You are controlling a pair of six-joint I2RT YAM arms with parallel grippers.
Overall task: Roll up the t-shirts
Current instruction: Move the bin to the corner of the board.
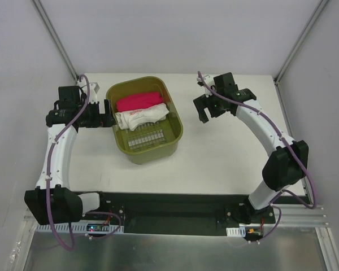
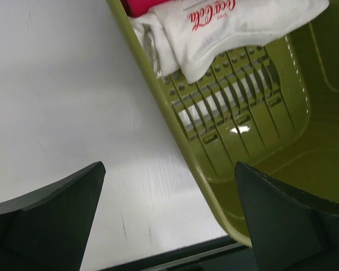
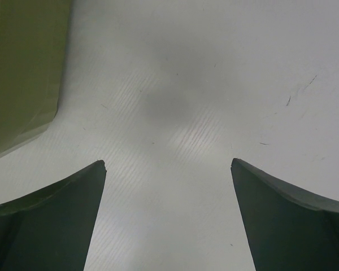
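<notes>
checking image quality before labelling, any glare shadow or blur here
Top external: even light, sharp, no hot spots on the white table. Left wrist: a glare spot on the slotted floor of the olive-green plastic basket; the left gripper's dark fingers look soft. Right wrist: a faint grey shadow on the table mid-frame; the right gripper's fingers soft too.

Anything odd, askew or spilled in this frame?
Only that the bin sits askew on the table. The white tee and pink tee lie inside it; nothing spilled. The left gripper and right gripper are open, empty.
</notes>
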